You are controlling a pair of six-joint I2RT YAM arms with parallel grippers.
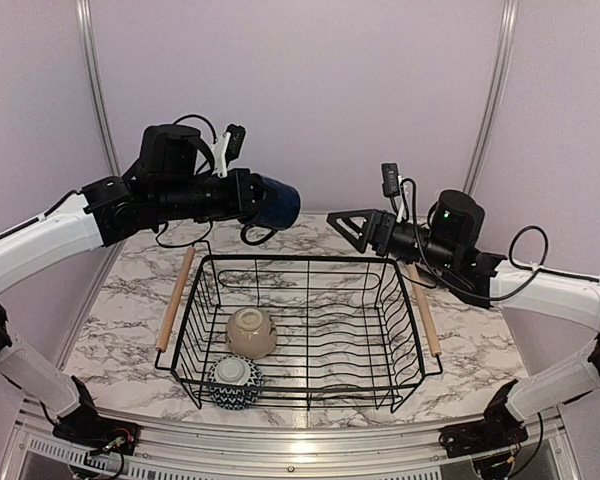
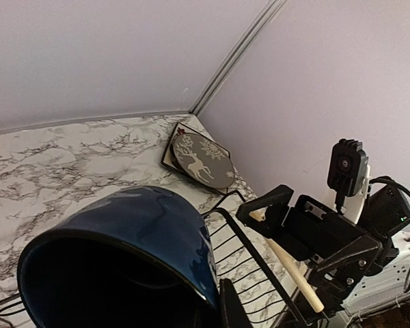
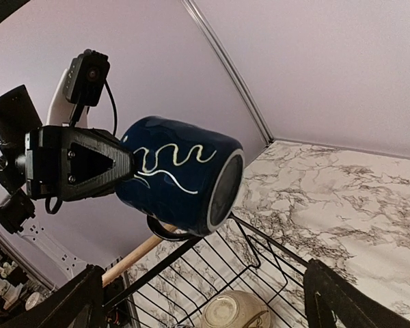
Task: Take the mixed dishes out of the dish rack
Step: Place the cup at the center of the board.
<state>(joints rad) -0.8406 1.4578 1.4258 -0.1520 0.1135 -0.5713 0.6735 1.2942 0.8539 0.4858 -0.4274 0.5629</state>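
Within left pincer (image 1: 260, 198), dark blue mug (image 1: 283, 203), mouth sideways.

The top external camera looks down and forward from above and behind the robot, covering the whole dish rack (image 1: 280, 258). The left wrist camera sits directly behind the dark blue mug (image 2: 133, 229), facing the table's (image 2: 68, 150) far right corner. The right wrist camera faces left at close range; all views share mug and rack rim.
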